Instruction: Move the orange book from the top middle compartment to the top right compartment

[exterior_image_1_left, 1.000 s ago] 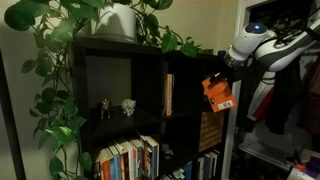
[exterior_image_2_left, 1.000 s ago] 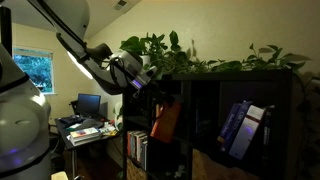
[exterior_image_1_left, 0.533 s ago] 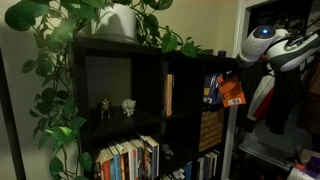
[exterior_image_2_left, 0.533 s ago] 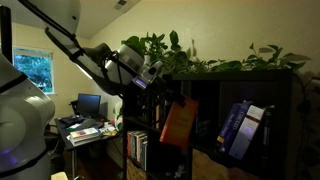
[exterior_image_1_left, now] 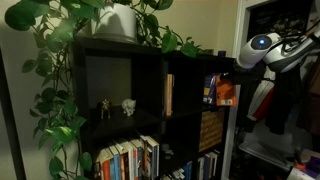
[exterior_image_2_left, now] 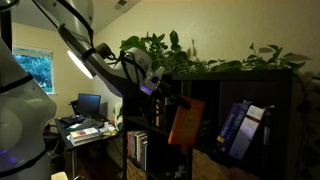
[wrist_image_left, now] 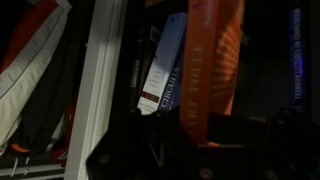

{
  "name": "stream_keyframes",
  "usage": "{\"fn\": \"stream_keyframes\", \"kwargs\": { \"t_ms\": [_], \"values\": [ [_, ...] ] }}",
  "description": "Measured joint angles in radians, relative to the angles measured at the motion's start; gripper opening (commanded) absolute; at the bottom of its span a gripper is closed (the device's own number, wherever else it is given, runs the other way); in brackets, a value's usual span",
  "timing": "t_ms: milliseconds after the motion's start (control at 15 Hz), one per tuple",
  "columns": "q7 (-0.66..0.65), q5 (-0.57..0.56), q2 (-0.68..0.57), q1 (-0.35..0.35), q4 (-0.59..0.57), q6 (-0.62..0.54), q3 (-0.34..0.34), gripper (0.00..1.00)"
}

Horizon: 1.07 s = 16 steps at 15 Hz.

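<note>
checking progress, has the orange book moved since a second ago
Yes. In an exterior view the book has shifted right, closer to the blue books on the shelf.

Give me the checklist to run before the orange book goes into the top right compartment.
1. Claw shut on the orange book: ok.
2. Book out of the top middle compartment: ok.
3. Book at the opening of the top right compartment: ok.
4. Free gap beside the blue book inside: cannot tell, the wrist view is too dark.
5. Book resting on the compartment floor: not ok, it hangs in the claw.
</note>
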<state>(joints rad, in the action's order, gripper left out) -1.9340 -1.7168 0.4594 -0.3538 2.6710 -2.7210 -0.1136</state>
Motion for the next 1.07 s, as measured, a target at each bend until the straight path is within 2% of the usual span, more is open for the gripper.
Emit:
{"fn": "stream_keyframes", "kwargs": {
  "t_ms": [333,800,1067],
  "values": [
    [-0.249,-0.209,-0.180,0.006,-0.142,0.036,-0.033,0.03],
    [-0.442,-0.432,-0.459,0.008,-0.347,0.143,-0.046,0.03],
    [-0.503,-0.475,-0.570,0.097,-0.436,0.203,0.045,0.03]
  ]
}}
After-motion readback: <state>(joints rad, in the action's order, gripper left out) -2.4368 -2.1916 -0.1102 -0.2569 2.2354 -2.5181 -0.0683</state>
